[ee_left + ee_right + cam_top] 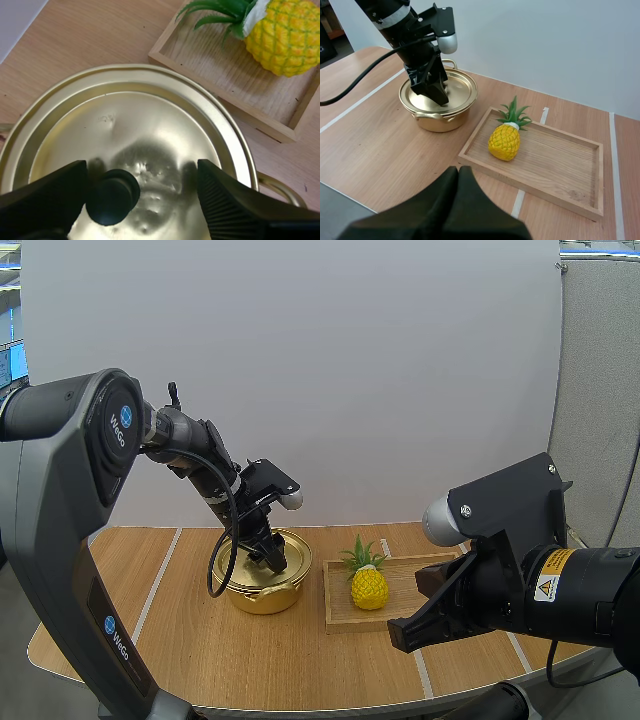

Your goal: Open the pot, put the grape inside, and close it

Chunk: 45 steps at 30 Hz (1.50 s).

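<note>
The gold pot (262, 598) stands upright, its lid (150, 115) on — black knob (112, 196) uppermost — beside the wooden tray (412, 583) holding a yellow pineapple (369, 587).

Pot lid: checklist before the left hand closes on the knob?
1. Lid seated on pot: ok.
2. Left hand open, one finger on each side of the knob: ok.
3. Knob centred between the fingers: not ok, it sits close to one finger.
4. Fingers low enough to catch the knob: ok.
5. Right hand shut and away from the pot, over the table in front of the wooden tray: ok.
6. Fruit on the tray is a grape: not ok, it is a pineapple.
</note>
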Each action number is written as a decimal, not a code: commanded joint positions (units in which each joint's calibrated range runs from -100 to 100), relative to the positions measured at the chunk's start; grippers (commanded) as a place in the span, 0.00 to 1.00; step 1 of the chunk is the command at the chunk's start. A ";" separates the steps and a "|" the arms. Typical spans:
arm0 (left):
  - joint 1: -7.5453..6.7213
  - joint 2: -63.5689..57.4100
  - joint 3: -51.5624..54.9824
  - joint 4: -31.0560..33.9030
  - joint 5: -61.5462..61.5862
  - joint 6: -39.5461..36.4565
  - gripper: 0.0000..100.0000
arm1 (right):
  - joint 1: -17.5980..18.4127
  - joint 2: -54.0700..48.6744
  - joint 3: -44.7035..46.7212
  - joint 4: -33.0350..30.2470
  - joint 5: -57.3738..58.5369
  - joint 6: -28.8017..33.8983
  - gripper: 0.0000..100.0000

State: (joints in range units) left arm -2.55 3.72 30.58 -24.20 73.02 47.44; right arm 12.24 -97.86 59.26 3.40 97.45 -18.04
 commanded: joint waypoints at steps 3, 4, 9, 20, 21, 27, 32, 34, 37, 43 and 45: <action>-0.07 -0.05 0.37 -0.57 2.53 0.14 1.00 | -0.18 -0.37 0.18 0.13 -0.56 -0.51 0.00; -0.07 -0.38 0.37 -0.53 2.68 0.14 1.00 | -0.18 -0.37 0.18 0.13 -0.56 -0.51 0.00; -0.07 -4.30 0.37 -0.44 3.69 0.03 1.00 | -0.18 -0.37 0.18 0.13 -0.56 -0.51 0.00; -0.07 -28.51 0.37 0.23 3.86 -0.36 1.00 | -0.18 -0.37 0.18 0.13 -0.56 -0.51 0.00; -0.07 -31.37 0.37 0.23 3.86 -0.36 1.00 | -0.18 -0.37 0.18 0.13 -0.56 -0.51 0.00; -0.07 -48.18 0.37 0.91 3.86 -0.36 1.00 | -0.18 -0.37 0.18 0.13 -0.56 -0.51 0.00; -0.07 -63.31 -0.29 1.01 3.86 -1.89 1.00 | -0.18 -0.37 0.18 0.13 -0.56 -0.51 0.00; -0.07 -68.73 -1.47 1.01 4.06 -3.25 1.00 | -0.18 -0.37 0.18 0.13 -0.56 -0.51 0.00; -0.07 -75.69 -3.12 1.13 6.50 -3.86 1.00 | -0.18 -0.37 0.18 0.13 -0.56 -0.51 0.00; -0.07 -84.08 -4.30 4.76 13.27 -12.79 1.00 | -0.18 -0.37 0.18 0.13 -0.56 -0.51 0.00; -0.07 -85.91 -4.30 6.10 16.14 -16.46 1.00 | -0.25 -0.37 0.18 0.12 -0.56 -0.51 0.00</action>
State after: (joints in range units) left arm -2.55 -80.63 26.57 -19.88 85.53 35.76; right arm 12.24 -97.86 59.26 3.73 97.45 -18.04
